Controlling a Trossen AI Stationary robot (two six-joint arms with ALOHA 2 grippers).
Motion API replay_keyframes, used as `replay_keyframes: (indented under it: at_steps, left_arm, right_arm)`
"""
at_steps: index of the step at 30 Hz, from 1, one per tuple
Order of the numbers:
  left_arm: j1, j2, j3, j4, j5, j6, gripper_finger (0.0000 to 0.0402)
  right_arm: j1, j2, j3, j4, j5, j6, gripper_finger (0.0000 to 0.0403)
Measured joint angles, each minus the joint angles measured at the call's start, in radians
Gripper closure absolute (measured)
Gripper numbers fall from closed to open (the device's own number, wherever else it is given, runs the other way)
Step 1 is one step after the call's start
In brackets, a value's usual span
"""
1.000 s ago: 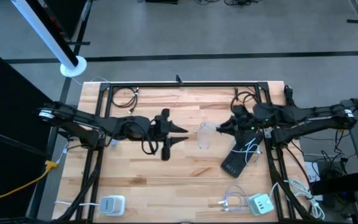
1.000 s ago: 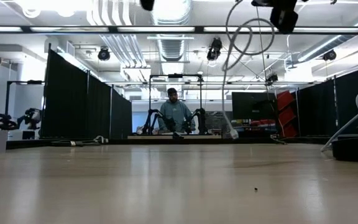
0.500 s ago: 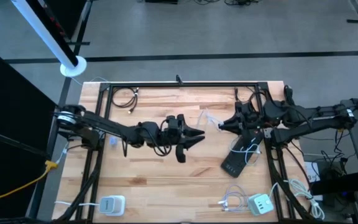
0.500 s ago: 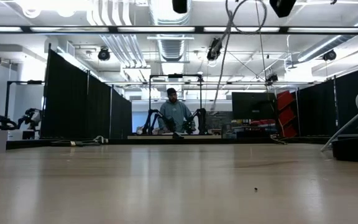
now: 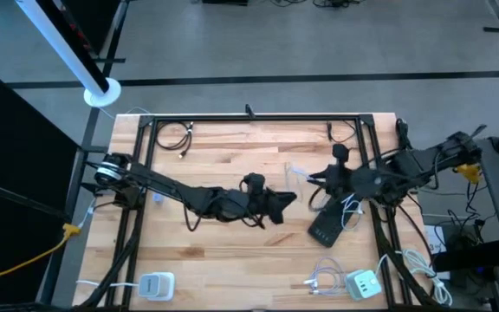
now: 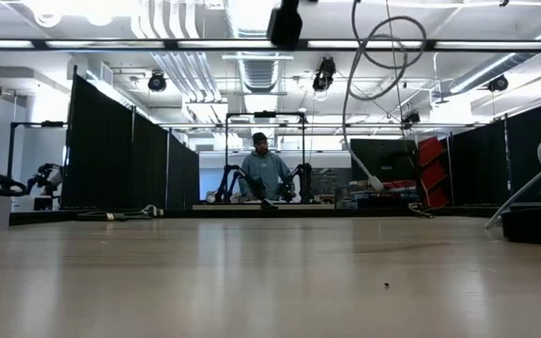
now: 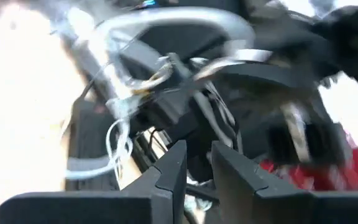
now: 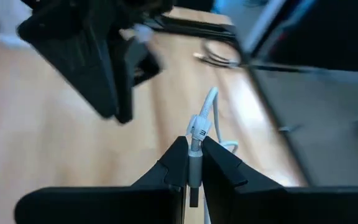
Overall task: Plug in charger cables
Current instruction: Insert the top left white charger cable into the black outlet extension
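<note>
High view: both arms are met mid-desk (image 5: 232,251); the black power strip (image 5: 327,225) lies beneath, nothing seen plugged. Left wrist view: left gripper (image 7: 197,165) jaws narrowly apart, empty. Right wrist view: right gripper (image 8: 193,163) jaws clamped on a white charger cable (image 8: 202,121).

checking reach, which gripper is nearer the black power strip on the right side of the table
Right. The right gripper hangs just beside the black power strip, at its far end, holding a white cable. The left gripper is farther, toward the table's middle.

Yellow cable (image 5: 24,256) left of table (image 5: 223,260); person (image 6: 264,171) seated beyond.
</note>
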Motion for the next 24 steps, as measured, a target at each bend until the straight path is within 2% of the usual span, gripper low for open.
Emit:
replay_keyframes:
  at_steps: [4, 8, 12, 16, 24]
  left_arm:
    - [0.000, 0.012, -0.014, 0.007, -0.022, -0.142, 0.0333]
    - [0.012, 0.016, -0.014, 0.084, -0.092, -0.152, 0.0329]
    - [0.045, 0.016, -0.014, 0.192, -0.132, -0.152, 0.0319]
    - [0.083, 0.016, -0.014, 0.250, -0.125, -0.182, 0.0302]
    - [0.159, 0.015, -0.014, 0.259, -0.012, -0.294, 0.0259]
  right_arm:
    - [0.036, 0.089, 0.032, -0.022, 0.203, -0.136, 0.0387]
    - [0.044, 0.162, 0.035, -0.021, 0.393, -0.294, 0.0387]
    - [0.043, 0.190, 0.034, -0.020, 0.507, -0.409, 0.0387]
    - [0.042, 0.192, 0.031, -0.019, 0.531, -0.482, 0.0387]
    - [-0.001, 0.195, 0.029, -0.018, 0.534, -0.605, 0.0387]
